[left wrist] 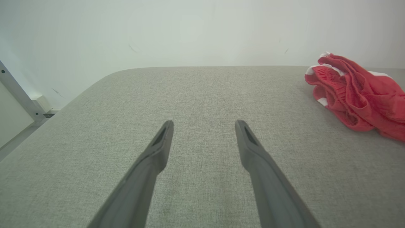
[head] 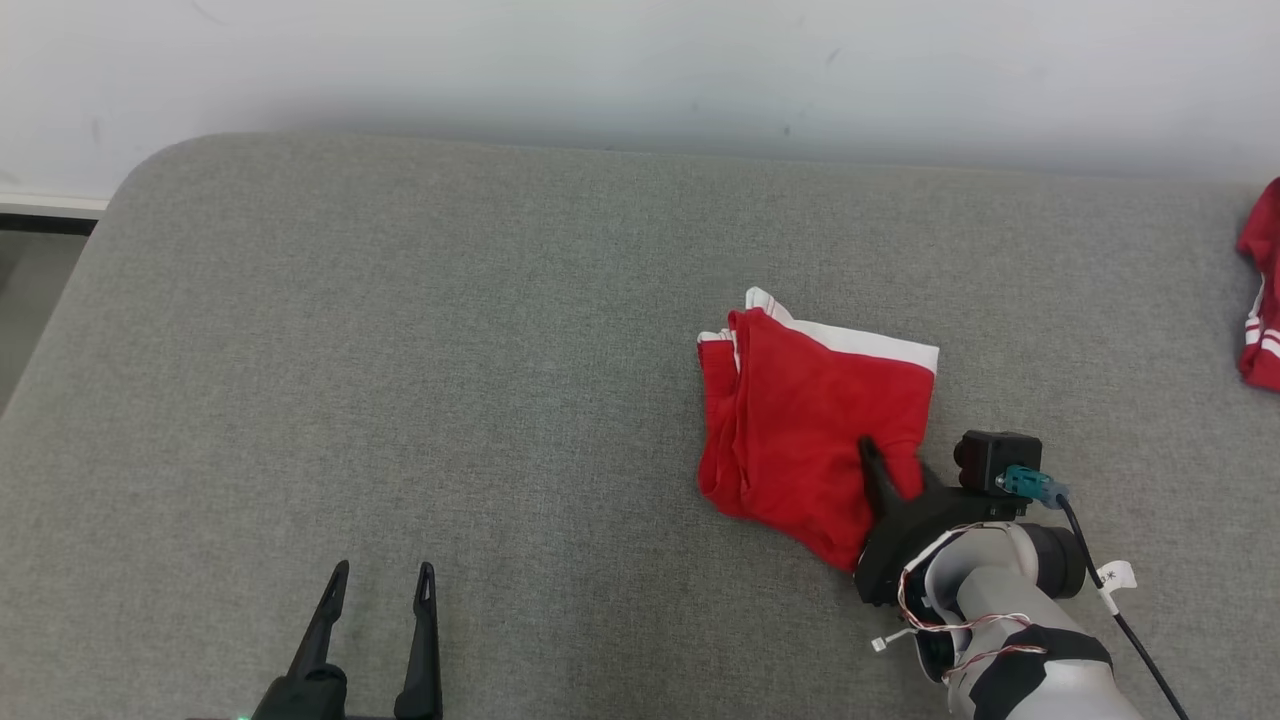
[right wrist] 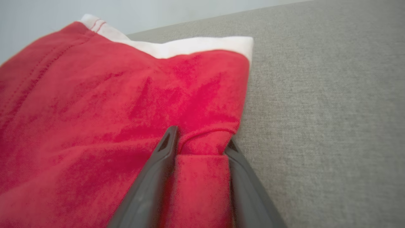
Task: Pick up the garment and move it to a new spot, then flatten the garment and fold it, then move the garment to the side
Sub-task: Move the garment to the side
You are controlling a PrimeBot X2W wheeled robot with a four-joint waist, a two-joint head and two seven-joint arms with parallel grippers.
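Red garment, white band toward wall, right end effector pinching near corner, left end effector spread

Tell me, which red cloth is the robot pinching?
The folded red garment in the middle of the grey surface: the right gripper pinches a fold of it. The other red garment lies apart at the right edge, untouched.

You're looking at a grey fabric-covered surface with a rounded far-left corner. 2 red things are lying directly on it. A folded garment with a white band along its far edge is resting right of centre. A crumpled, white-striped cloth is sitting well apart at the right edge.
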